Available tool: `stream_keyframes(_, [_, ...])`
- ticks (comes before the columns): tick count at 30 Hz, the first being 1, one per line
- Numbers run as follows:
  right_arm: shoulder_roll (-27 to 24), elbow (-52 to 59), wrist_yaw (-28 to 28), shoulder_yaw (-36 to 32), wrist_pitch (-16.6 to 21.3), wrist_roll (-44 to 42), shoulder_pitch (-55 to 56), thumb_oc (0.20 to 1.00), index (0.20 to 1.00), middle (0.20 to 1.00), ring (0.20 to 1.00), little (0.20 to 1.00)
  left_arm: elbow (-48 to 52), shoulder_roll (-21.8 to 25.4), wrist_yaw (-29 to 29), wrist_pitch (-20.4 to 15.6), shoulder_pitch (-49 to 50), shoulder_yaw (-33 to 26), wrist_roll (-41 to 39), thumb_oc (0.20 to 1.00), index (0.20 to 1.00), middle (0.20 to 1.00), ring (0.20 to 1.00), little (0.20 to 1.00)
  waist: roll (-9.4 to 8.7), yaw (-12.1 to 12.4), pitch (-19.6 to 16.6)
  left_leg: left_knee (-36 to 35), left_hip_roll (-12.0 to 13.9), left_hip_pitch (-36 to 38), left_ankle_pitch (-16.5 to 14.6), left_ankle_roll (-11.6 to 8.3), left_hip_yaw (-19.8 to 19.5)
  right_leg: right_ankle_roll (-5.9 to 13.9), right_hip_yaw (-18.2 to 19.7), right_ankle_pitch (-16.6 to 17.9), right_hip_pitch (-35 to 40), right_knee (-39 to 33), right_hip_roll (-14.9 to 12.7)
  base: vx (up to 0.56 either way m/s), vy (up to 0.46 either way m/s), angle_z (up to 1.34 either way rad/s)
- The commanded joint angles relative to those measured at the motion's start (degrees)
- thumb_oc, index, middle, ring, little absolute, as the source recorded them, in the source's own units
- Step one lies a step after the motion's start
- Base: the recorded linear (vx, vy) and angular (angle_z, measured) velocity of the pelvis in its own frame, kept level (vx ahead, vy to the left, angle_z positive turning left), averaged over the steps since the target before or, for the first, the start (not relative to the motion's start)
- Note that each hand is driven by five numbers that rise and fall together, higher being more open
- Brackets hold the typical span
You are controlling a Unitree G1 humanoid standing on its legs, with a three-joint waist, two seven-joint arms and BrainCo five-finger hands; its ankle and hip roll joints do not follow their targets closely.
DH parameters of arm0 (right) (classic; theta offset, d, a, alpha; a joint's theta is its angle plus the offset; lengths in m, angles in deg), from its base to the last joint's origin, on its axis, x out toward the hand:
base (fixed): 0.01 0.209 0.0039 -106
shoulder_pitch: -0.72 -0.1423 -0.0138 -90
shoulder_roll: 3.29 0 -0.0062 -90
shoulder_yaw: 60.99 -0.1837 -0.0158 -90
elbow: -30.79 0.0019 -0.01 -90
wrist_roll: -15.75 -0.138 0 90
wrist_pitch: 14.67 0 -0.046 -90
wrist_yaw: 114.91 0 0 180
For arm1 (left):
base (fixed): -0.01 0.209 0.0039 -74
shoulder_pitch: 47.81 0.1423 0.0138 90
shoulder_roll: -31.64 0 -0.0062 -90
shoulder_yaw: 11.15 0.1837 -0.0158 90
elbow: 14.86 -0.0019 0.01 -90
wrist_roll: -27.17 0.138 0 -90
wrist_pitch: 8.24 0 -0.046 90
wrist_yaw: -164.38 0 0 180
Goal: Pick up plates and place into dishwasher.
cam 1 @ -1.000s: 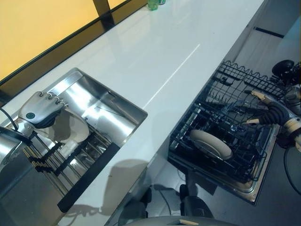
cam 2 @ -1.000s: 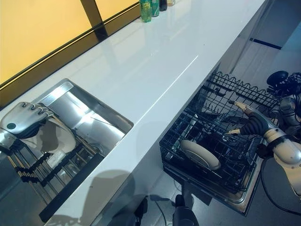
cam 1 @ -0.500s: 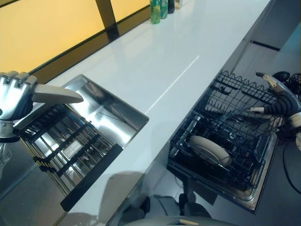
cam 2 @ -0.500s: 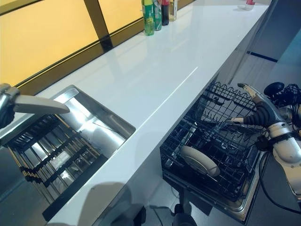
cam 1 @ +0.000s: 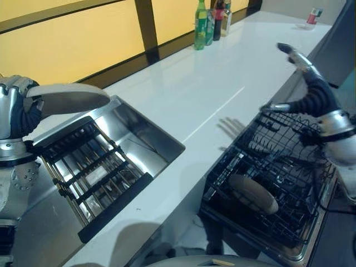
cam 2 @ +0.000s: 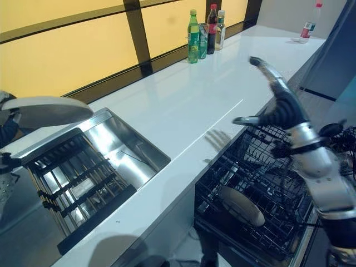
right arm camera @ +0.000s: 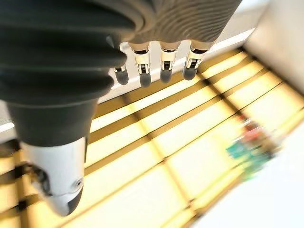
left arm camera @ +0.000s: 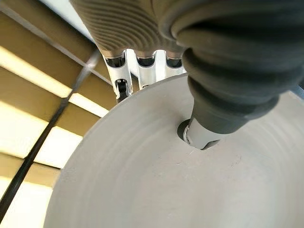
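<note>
My left hand is shut on a pale grey plate, held nearly flat in the air above the left end of the sink. In the left wrist view the thumb presses on the plate's face and the fingers curl behind its rim. A second plate leans in the black rack of the open dishwasher at the lower right. My right hand is raised above the rack's far edge, open, holding nothing.
A black-barred drying rack lies across the steel sink. The long white counter runs to the back, where several bottles stand by the yellow window. A small bottle stands at the far right end.
My left hand has lifted the plate out of the sink rack and carries it higher. My right hand has risen from the dishwasher rack. The camera has tilted up.
</note>
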Motion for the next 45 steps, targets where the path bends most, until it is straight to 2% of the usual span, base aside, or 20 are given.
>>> stream_keyframes(1, [3.9, 4.9, -1.4, 6.5, 0.0, -3.3, -7.4, 1.0, 1.0, 1.0, 1.0, 1.0, 4.5, 0.3, 1.3, 0.6, -7.3, 4.5, -5.1, 0.2, 0.2, 0.2, 0.2, 0.2, -3.73, 1.7, -3.9, 0.9, -3.8, -1.6, -2.9, 1.99, -0.3, 4.6, -1.4, -1.9, 1.9, -0.4, -4.6, -0.03, -0.004, 0.14])
stream_keyframes(5, [9.8, 4.7, -2.7, 15.9, -2.2, -4.2, -12.5, 1.0, 1.0, 1.0, 1.0, 1.0, 5.8, -5.3, 0.8, 2.1, -12.0, 10.5, -9.5, 0.2, 0.2, 0.2, 0.2, 0.2, -3.95, 2.6, -4.2, 1.0, -4.2, -1.8, -2.8, 2.1, -1.2, 4.47, -1.7, -2.1, 2.2, -0.4, -4.5, -0.03, -0.004, 0.13])
stream_keyframes(8, [12.4, 4.2, -3.0, 20.2, -3.0, -3.0, -14.9, 1.0, 1.0, 1.0, 1.0, 1.0, 7.0, -7.9, 1.3, 1.1, -12.9, 12.5, -11.2, 0.2, 0.2, 0.2, 0.2, 0.2, -4.09, 3.2, -4.3, 1.1, -4.4, -1.9, -2.8, 2.15, -1.6, 4.43, -1.9, -2.2, 2.5, -0.4, -4.5, -0.01, -0.012, 0.06])
stream_keyframes(10, [13.5, 4.4, -2.7, 22.5, -3.6, -4.1, -16.5, 1.0, 1.0, 1.0, 1.0, 1.0, 8.1, -8.9, 3.7, -0.3, -13.6, 13.9, -13.5, 0.2, 0.2, 0.2, 0.2, 0.2, -4.17, 3.6, -4.3, 1.2, -4.4, -2.0, -2.8, 2.14, -1.8, 4.46, -2.1, -2.1, 2.6, -0.5, -4.5, -0.01, -0.008, 0.02])
stream_keyframes(11, [14.1, 4.5, -2.1, 23.6, -4.3, -4.4, -17.4, 1.0, 1.0, 1.0, 1.0, 1.0, 9.0, -9.7, 7.2, -0.9, -14.0, 15.2, -14.9, 0.2, 0.2, 0.2, 0.2, 0.2, -4.21, 3.8, -4.3, 1.2, -4.4, -2.0, -2.8, 2.14, -1.9, 4.47, -2.3, -2.2, 2.7, -0.5, -4.5, 0.0, 0.0, 0.0])
stream_keyframes(14, [14.4, 4.3, -1.5, 24.5, -4.8, -4.0, -18.9, 1.0, 1.0, 1.0, 1.0, 1.0, 12.5, -9.7, 16.0, -4.1, -13.8, 18.5, -18.8, 0.2, 0.2, 0.2, 0.2, 0.2, -3.99, 4.3, -4.2, 1.4, -4.5, -2.3, -2.9, 2.17, -2.0, 4.39, -2.7, -2.3, 2.8, -0.5, -4.5, 0.0, 0.0, 0.0])
stream_keyframes(17, [13.2, 5.1, -0.1, 24.4, -4.6, -5.2, -19.5, 1.0, 1.0, 1.0, 1.0, 1.0, 14.5, -8.2, 20.6, -6.6, -13.6, 19.7, -23.9, 0.2, 0.2, 0.2, 0.2, 0.2, -3.79, 4.6, -4.2, 1.5, -4.6, -2.5, -3.0, 2.29, -2.1, 4.46, -3.0, -2.4, 2.9, -0.6, -4.5, 0.0, 0.0, 0.0])
stream_keyframes(23, [14.1, 4.7, 0.8, 23.4, -4.8, -3.3, -18.6, 1.0, 1.0, 1.0, 1.0, 1.0, 17.0, -8.4, 24.6, -11.8, -13.3, 21.3, -29.9, 0.2, 0.2, 0.2, 0.2, 0.2, -3.53, 5.2, -4.3, 1.8, -5.1, -2.8, -3.1, 2.63, -2.6, 4.56, -3.8, -2.2, 3.0, -0.8, -4.9, -0.01, 0.013, 0.05])
stream_keyframes(26, [13.6, 4.6, 0.9, 22.3, -4.1, -3.0, -17.4, 1.0, 1.0, 1.0, 1.0, 1.0, 18.4, -8.4, 27.3, -15.0, -12.0, 22.0, -28.5, 0.2, 0.2, 0.2, 0.2, 0.2, -3.51, 5.4, -4.4, 2.1, -5.3, -3.1, -3.3, 2.72, -2.5, 4.68, -4.2, -1.9, 3.0, -0.9, -5.2, 0.0, 0.016, 0.11])
stream_keyframes(28, [12.7, 4.9, 1.2, 21.6, -3.9, -3.8, -16.9, 1.0, 1.0, 1.0, 1.0, 1.0, 19.2, -7.9, 28.2, -15.9, -11.3, 21.9, -28.8, 0.2, 0.2, 0.2, 0.2, 0.2, -3.56, 5.5, -4.5, 2.2, -5.3, -3.2, -3.3, 2.76, -2.4, 4.76, -4.3, -1.9, 3.0, -1.0, -5.4, -0.01, 0.017, 0.08])
stream_keyframes(33, [11.9, 5.0, -0.6, 19.9, -2.7, -3.2, -14.4, 1.0, 1.0, 1.0, 1.0, 1.0, 19.5, -6.2, 25.4, -20.2, -10.4, 21.0, -25.4, 0.2, 0.2, 0.2, 0.2, 0.2, -3.52, 5.3, -4.6, 2.2, -5.8, -3.2, -3.4, 3.2, -2.7, 4.9, -4.3, -1.7, 2.7, -0.7, -5.7, 0.0, 0.027, 0.02])
stream_keyframes(45, [10.7, 4.3, 0.4, 15.8, -2.9, -4.5, -12.0, 1.0, 1.0, 1.0, 1.0, 1.0, 18.3, -4.8, 21.9, -20.3, -8.8, 19.0, -21.0, 0.2, 0.2, 0.2, 0.2, 0.2, -3.71, 4.9, -4.8, 2.1, -6.1, -2.6, -3.8, 3.71, -2.4, 5.19, -4.3, -1.4, 2.8, -0.7, -6.2, 0.0, 0.003, 0.0])
